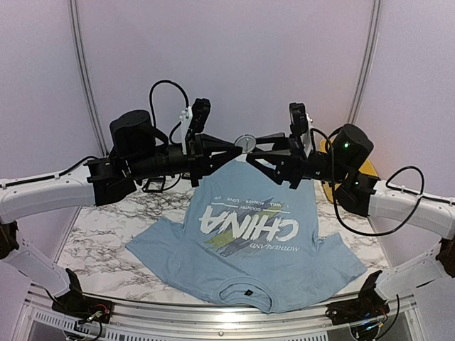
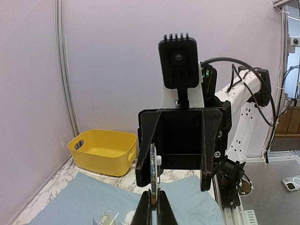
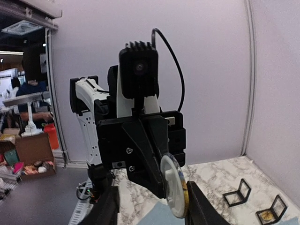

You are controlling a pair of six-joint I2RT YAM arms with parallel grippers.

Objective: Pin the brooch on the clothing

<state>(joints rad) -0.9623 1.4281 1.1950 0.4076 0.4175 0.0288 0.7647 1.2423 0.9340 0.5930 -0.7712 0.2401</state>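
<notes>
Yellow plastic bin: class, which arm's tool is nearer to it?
Right. The right tool hangs left of the yellow bin; the left tool sits farther left, beyond the right one.

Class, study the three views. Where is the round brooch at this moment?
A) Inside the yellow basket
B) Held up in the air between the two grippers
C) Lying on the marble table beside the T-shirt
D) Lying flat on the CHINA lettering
B: the brooch is pinched edge-on in the shut left gripper, raised between the open fingers of the right gripper, above the T-shirt.
</notes>
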